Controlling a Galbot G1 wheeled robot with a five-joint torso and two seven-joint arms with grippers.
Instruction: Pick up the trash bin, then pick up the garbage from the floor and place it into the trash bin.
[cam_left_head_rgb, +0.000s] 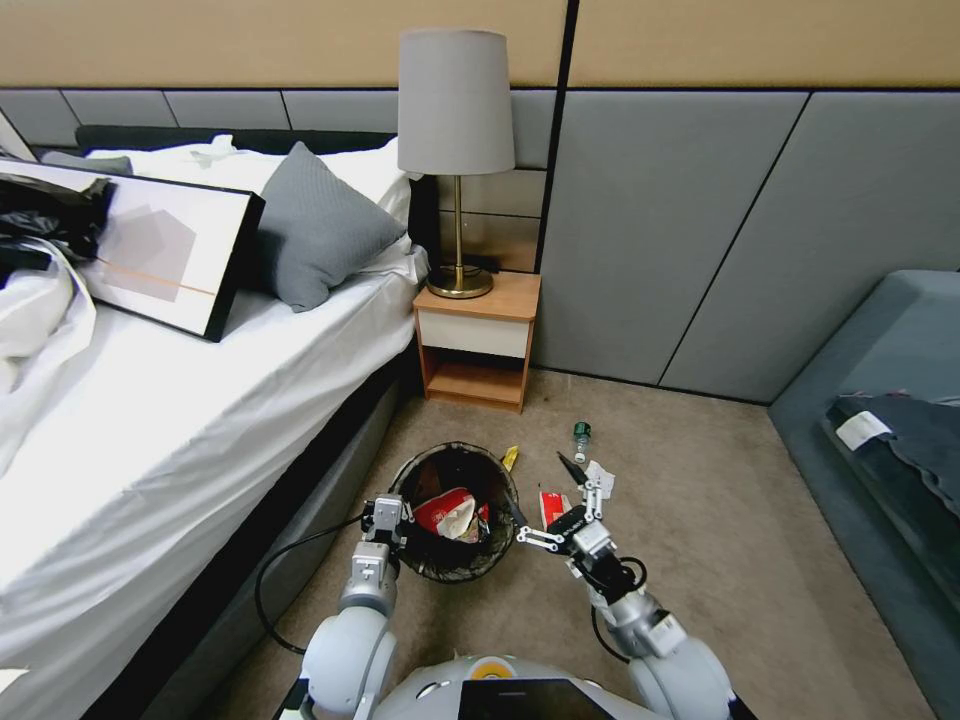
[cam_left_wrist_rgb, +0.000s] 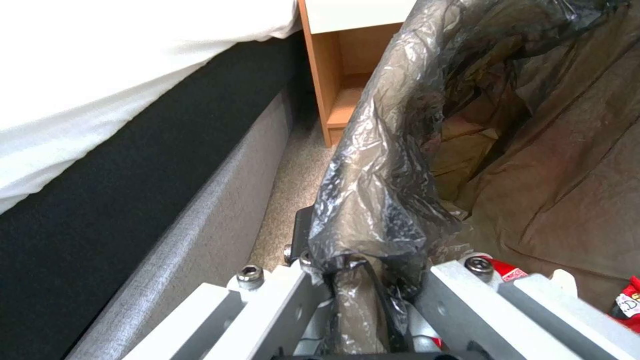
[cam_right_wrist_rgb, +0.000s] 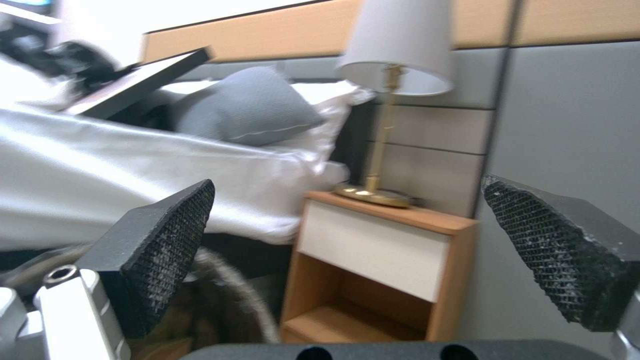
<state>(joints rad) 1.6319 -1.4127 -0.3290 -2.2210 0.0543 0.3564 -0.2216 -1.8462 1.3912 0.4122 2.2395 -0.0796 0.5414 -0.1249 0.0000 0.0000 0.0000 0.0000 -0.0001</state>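
Holding bin (cam_left_head_rgb: 455, 565) by its near-left rim in clamped left gripper (cam_left_head_rgb: 385, 518), red packet (cam_left_head_rgb: 448, 512) already inside; right gripper (cam_left_head_rgb: 560, 505), jaws wide and empty, hovering right of bin above floor litter (cam_left_head_rgb: 553, 503); next likely descent onto the red packet on the floor.

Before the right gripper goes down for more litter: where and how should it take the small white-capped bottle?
Grip the white-capped bottle across its clear body, coming from above, jaws spanning its width. It seems to lie flat on the floor, apart from other litter. The right gripper is already open.
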